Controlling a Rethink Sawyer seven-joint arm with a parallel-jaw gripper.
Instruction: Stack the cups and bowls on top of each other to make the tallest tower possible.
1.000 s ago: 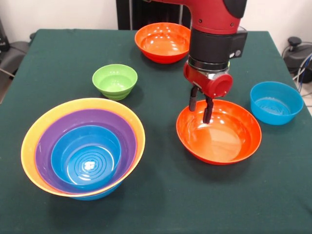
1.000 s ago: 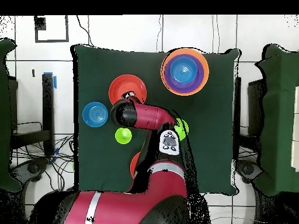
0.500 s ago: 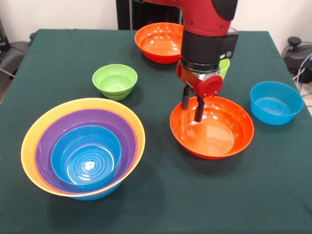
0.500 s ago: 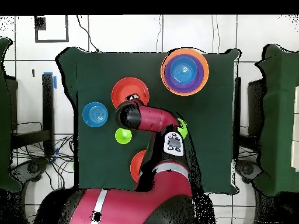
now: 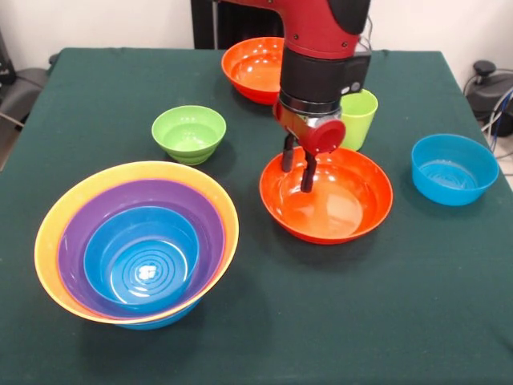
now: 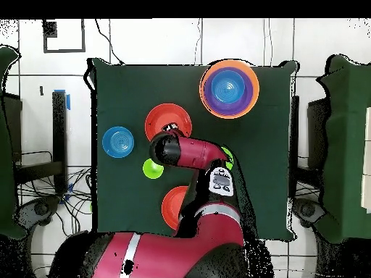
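The robot's claw [image 5: 296,171] is reaching down over the far rim of a glossy red-orange plastic bowl [image 5: 326,195] that is sitting near the middle of the green cloth-covered surface [image 5: 337,321]. Its two dark fingers [image 5: 307,172] are hanging open inside the bowl. In the overhead view the arm is covering most of the claw, and the same bowl [image 6: 168,121] is showing just beyond it.

The tower, a nested stack of glossy plastic bowls [image 5: 136,242], is standing at the near left in the front view: an orange bowl outermost, a purple one inside it, a blue one innermost, and a sliver of another blue bowl peeking out underneath. It is well apart from the bowl under the claw.

A small lime-green plastic bowl [image 5: 189,133] is resting between the tower and the far edge. A tapered lime-green plastic tumbler [image 5: 357,119] is standing upright just behind the bowl under the claw, partly hidden by the arm. A second red-orange bowl [image 5: 258,69] is lying at the far edge, and a lone blue plastic bowl [image 5: 454,168] is sitting off to the right.
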